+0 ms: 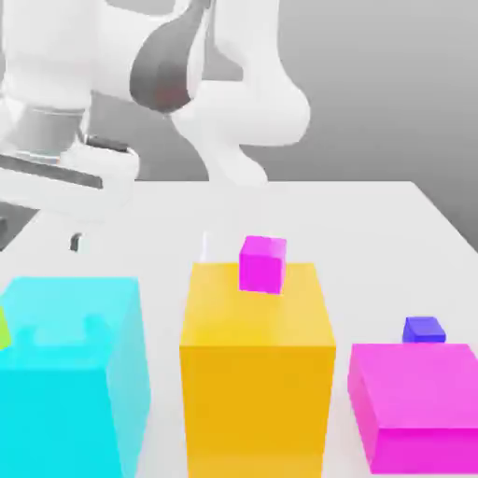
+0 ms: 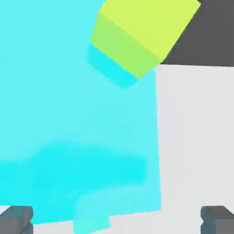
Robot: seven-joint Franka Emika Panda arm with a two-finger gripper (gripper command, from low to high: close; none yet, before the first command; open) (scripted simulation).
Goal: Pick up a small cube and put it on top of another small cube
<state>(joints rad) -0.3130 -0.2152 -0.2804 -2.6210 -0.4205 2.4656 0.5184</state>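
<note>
So your gripper (image 2: 117,221) hangs open above the large cyan block (image 1: 70,373) by the worktop's (image 1: 373,224) front edge. Your blue-violet cube (image 1: 424,329) sits well apart, behind the magenta block (image 1: 420,401).

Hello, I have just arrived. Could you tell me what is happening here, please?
A white robot arm hangs over a table of coloured blocks. Its end effector is open, holds nothing, and hovers above the large cyan block. A small magenta cube sits on the orange block, and a tiny blue-violet cube lies behind the big magenta block.
</note>
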